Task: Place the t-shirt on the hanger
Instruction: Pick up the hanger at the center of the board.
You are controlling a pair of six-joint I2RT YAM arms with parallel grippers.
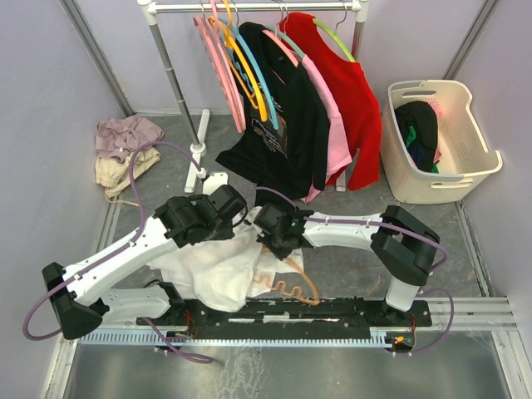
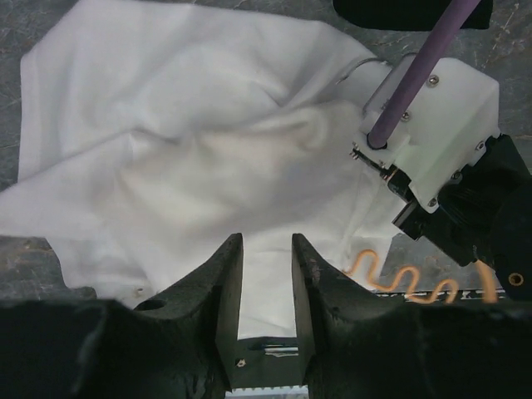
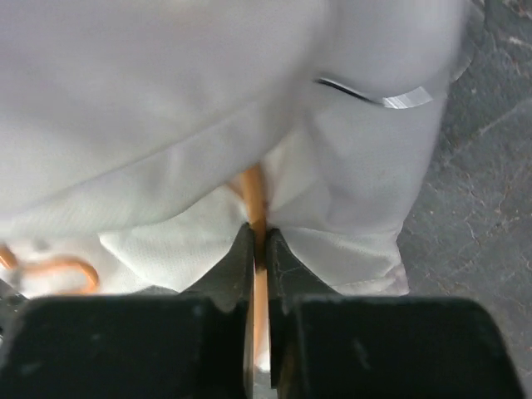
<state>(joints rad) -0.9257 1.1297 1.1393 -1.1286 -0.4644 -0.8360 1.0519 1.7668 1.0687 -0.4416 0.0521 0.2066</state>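
Note:
The white t-shirt (image 1: 212, 270) lies crumpled on the table in front of the arms; it fills the left wrist view (image 2: 183, 158) and the right wrist view (image 3: 166, 108). The orange hanger (image 1: 293, 287) lies partly under the shirt, its wavy bar showing in the left wrist view (image 2: 407, 287). My right gripper (image 1: 273, 241) is shut on the hanger's thin orange arm (image 3: 254, 199), where it runs in under the shirt's cloth. The hanger's metal hook (image 3: 374, 96) shows on the cloth. My left gripper (image 2: 266, 249) is open and empty, high above the shirt.
A clothes rack (image 1: 249, 7) at the back holds pink and yellow hangers, a black shirt (image 1: 287, 125), a pink shirt and a red shirt (image 1: 353, 100). A cream laundry basket (image 1: 465, 166) stands back right. A pile of clothes (image 1: 125, 150) lies back left.

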